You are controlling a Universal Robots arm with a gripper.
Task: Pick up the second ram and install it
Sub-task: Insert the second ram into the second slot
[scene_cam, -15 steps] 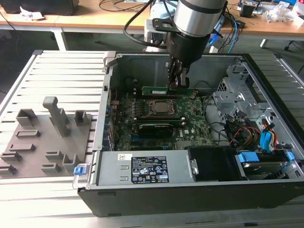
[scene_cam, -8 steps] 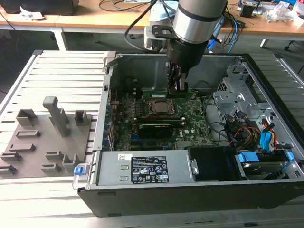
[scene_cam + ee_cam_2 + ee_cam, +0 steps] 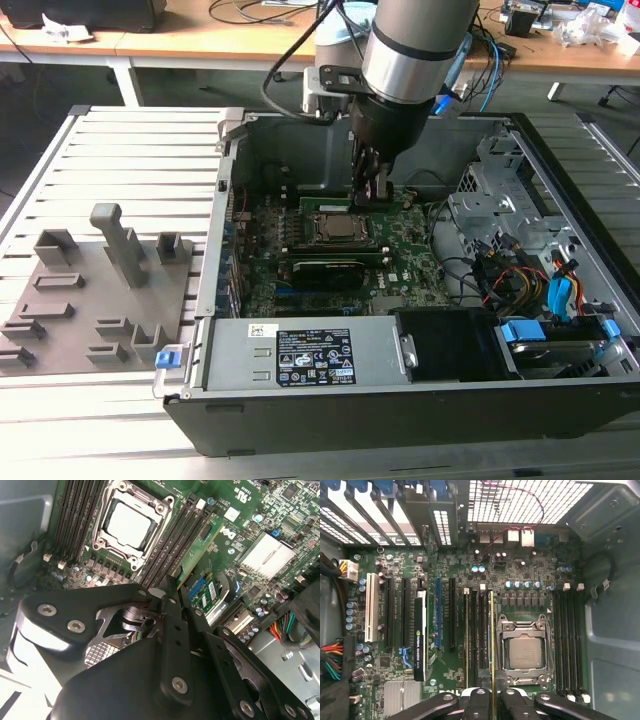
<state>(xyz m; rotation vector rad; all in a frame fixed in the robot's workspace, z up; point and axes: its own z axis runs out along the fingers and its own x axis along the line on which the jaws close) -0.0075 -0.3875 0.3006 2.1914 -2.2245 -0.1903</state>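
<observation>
Inside open computer case (image 3: 560, 190), gripper (image 3: 371, 192) pinches second ram (image 3: 492, 645) edge-on between pressed fingers (image 3: 479, 706). Ram is held upright in the air above slots at 9 o'clock of CPU socket (image 3: 525, 652), long axis parallel to neighbouring slots on motherboard (image 3: 455, 565), running 6 to 12 o'clock in first wrist view.

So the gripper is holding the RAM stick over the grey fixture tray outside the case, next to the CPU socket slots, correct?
Not quite. The gripper is shut on the RAM stick inside the open computer case, over the motherboard, not over the grey fixture tray. The exterior view shows this. The stick is held in the air above the slots beside the CPU socket.
</observation>
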